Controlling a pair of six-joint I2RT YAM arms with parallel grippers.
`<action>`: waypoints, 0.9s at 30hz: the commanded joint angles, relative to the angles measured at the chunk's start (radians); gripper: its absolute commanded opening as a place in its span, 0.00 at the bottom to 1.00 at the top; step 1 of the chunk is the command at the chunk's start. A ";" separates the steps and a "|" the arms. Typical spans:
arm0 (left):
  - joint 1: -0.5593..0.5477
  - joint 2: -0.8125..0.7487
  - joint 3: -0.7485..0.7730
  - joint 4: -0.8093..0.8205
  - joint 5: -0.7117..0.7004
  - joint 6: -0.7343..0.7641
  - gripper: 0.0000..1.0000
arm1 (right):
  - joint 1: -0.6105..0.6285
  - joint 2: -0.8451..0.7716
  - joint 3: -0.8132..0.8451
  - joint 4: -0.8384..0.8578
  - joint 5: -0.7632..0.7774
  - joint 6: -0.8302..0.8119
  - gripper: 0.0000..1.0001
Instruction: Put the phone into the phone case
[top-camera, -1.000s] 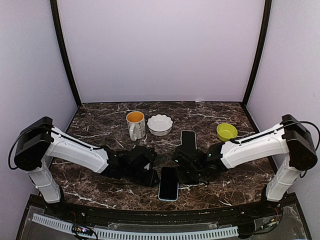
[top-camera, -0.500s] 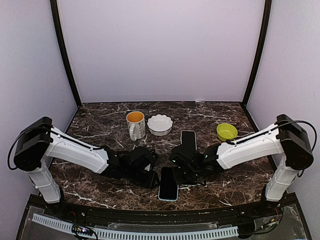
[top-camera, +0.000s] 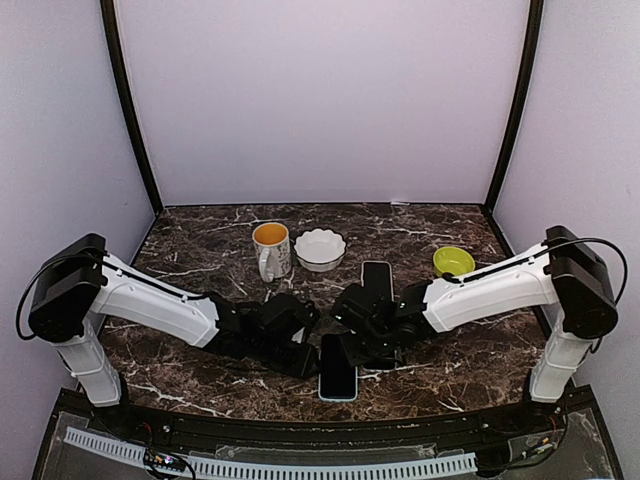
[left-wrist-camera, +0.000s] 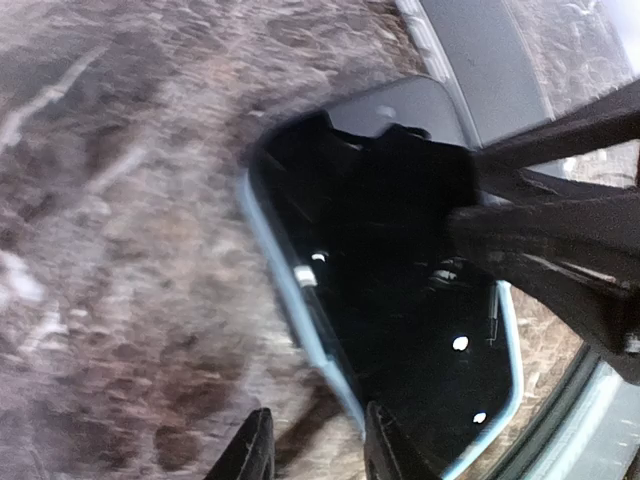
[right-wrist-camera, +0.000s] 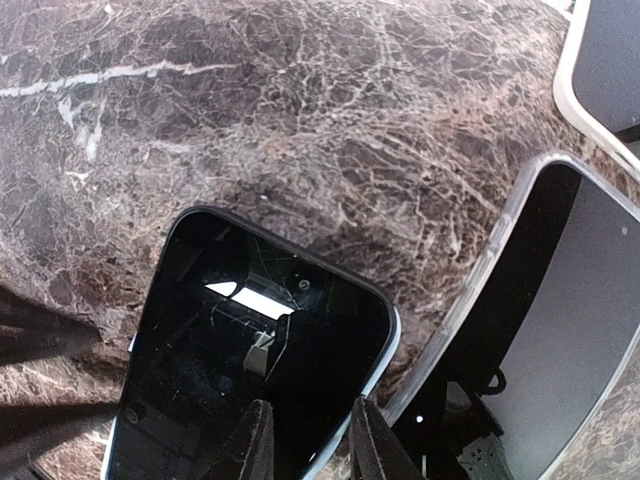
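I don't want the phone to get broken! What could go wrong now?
1. The left claw and the right claw both crowd the phone, so the arms might bump each other.
2. The phone lies close to the front edge of the table, so a push might slide it off.
3. The phone case lies right under the phone, which is only partly in it, so the phone could slip on the way in.

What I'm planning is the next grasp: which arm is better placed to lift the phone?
Right, probably: the right gripper, open, straddles the phone's edge.
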 joint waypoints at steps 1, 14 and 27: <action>-0.036 0.002 -0.016 0.084 0.072 0.016 0.33 | -0.003 0.061 0.030 0.056 -0.035 -0.039 0.27; -0.036 -0.235 -0.094 -0.003 -0.090 0.074 0.34 | 0.029 -0.114 -0.072 -0.040 0.031 0.071 0.42; -0.037 -0.144 -0.137 -0.039 -0.093 0.074 0.34 | 0.075 -0.014 -0.062 0.003 -0.033 0.125 0.45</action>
